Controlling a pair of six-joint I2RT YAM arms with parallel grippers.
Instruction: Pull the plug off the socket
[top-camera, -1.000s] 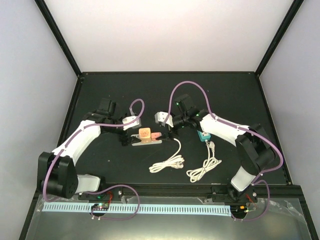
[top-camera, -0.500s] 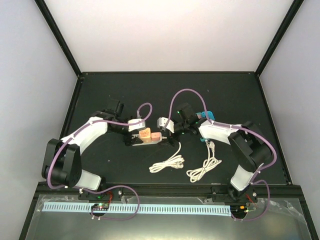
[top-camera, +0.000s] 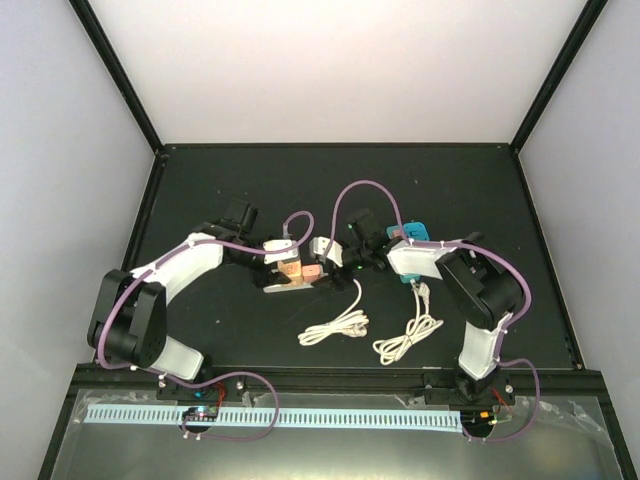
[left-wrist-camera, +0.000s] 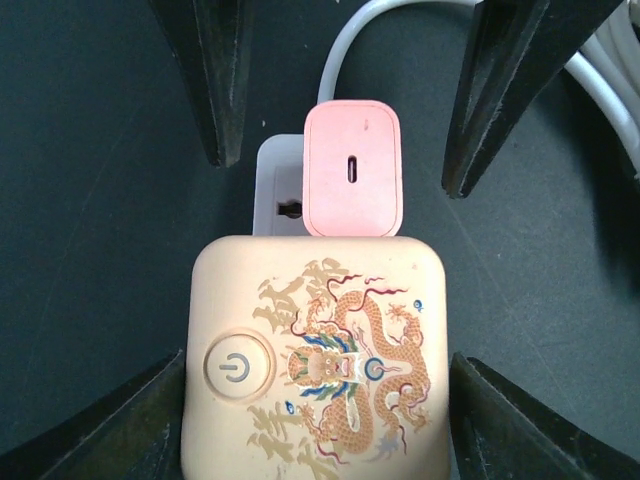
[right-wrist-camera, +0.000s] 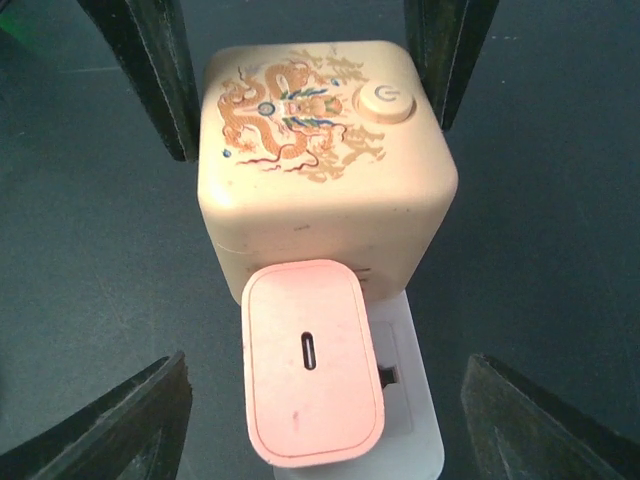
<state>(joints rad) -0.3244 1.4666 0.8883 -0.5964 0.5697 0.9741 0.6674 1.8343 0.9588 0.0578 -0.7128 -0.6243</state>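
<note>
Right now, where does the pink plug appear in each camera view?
Top external: pink plug near the picture centre.
Left wrist: pink plug in the upper middle.
Right wrist: pink plug in the lower middle.
Shared landmark: the cream dragon cube directly beside it.

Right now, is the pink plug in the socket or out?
In: the pink plug sits seated on the white socket strip, beside the cream cube.

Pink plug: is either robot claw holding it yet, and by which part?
The pink plug is not held. The left gripper is closed on the cream cube and the right gripper is open, straddling the pink plug without gripping it.
</note>
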